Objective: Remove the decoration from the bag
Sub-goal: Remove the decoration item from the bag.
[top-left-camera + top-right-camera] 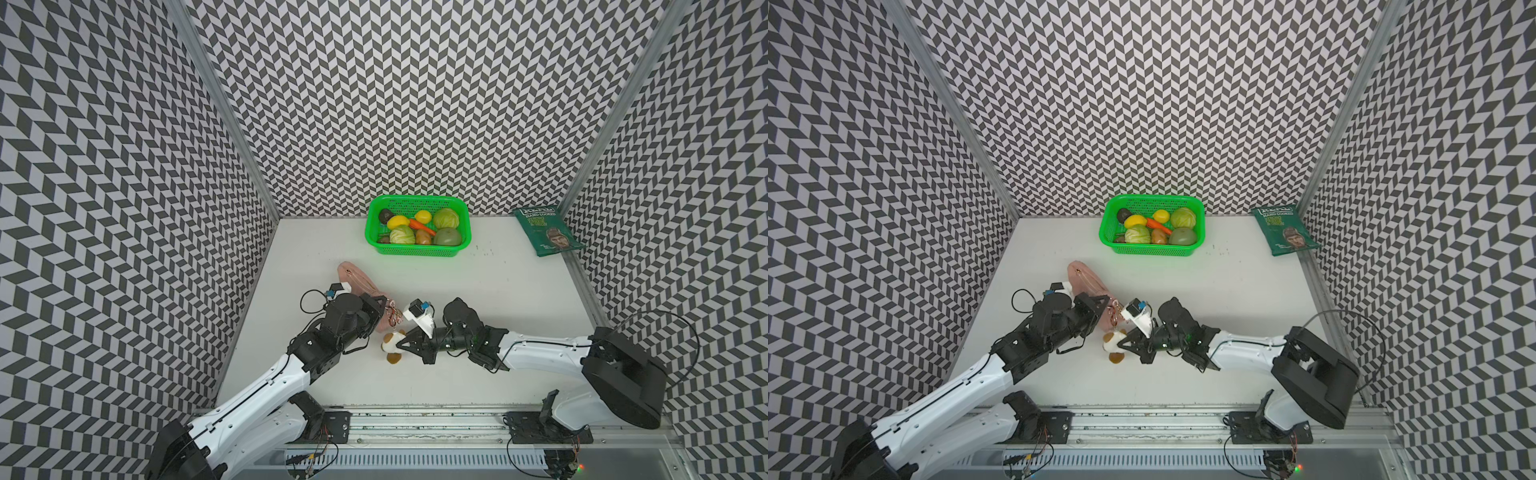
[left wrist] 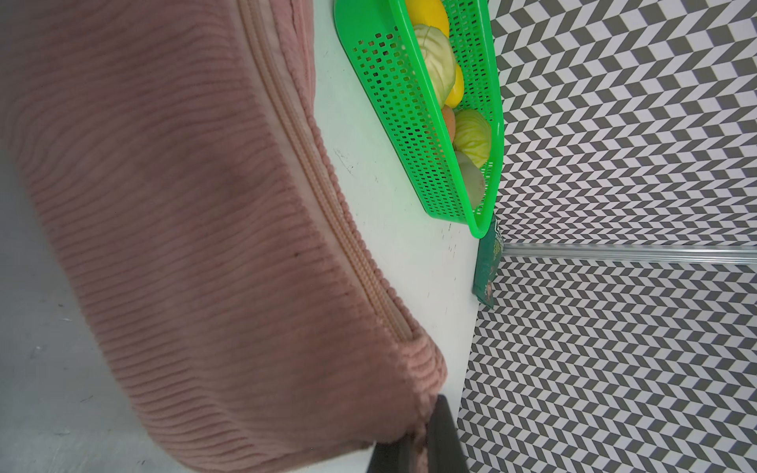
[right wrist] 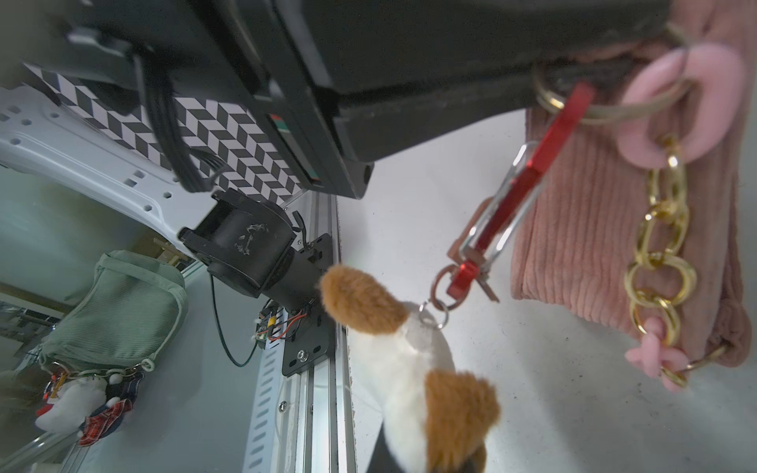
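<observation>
Claws clenched: left claw (image 1: 381, 307) on the bag (image 1: 356, 276), right claw (image 1: 401, 344) on the decoration (image 1: 392, 348).
Bag is held up diagonally over the worktop (image 1: 478, 332); decoration stretches lengthwise off its robot-side end, hooked on there.

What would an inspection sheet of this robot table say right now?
Surface: white table, faintly scuffed.
Job's things: pink bag; plush decoration beside its near end, red clasp still hooked onto the bag.
Clutter: green basket of toy vegetables; dark green crisp packet at the far corner.
Grippers: left gripper, jaws shut on the bag's end; right gripper, jaws shut on the decoration.
Cables: black loops beside both arms; loose wires at front rail.
Surroundings: chevron-patterned walls; green pouch beyond the table.
</observation>
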You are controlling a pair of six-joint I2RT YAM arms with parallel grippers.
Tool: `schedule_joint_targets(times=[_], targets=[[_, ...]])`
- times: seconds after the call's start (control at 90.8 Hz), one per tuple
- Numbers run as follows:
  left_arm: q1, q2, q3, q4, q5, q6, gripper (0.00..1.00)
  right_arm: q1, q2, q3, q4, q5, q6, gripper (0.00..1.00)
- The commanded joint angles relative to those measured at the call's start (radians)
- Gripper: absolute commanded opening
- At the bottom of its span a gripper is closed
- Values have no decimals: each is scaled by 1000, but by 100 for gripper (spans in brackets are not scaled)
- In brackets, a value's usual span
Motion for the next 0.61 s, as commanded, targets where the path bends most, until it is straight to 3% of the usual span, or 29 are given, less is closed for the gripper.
schedule_joint_targets(times=[0.0, 0.044, 0.132, 0.198, 0.375, 0.595], targets=[[8, -8, 58, 36, -36, 19, 0, -48, 56, -26, 72, -48, 19, 0], [8, -6, 60, 34, -36, 19, 0, -81, 78, -30, 90, -53, 42, 3], [8, -2, 65, 27, -36, 19, 0, -128, 93, -18, 71, -27, 70, 40], [8, 2, 71, 20, -34, 18, 0, -136, 61, -14, 32, 29, 66, 52], [8, 23, 100, -17, -33, 9, 0, -132, -63, -10, -55, 164, 63, 55], [8, 42, 109, -41, -24, -24, 0, -44, -192, -1, -98, 451, 28, 58]])
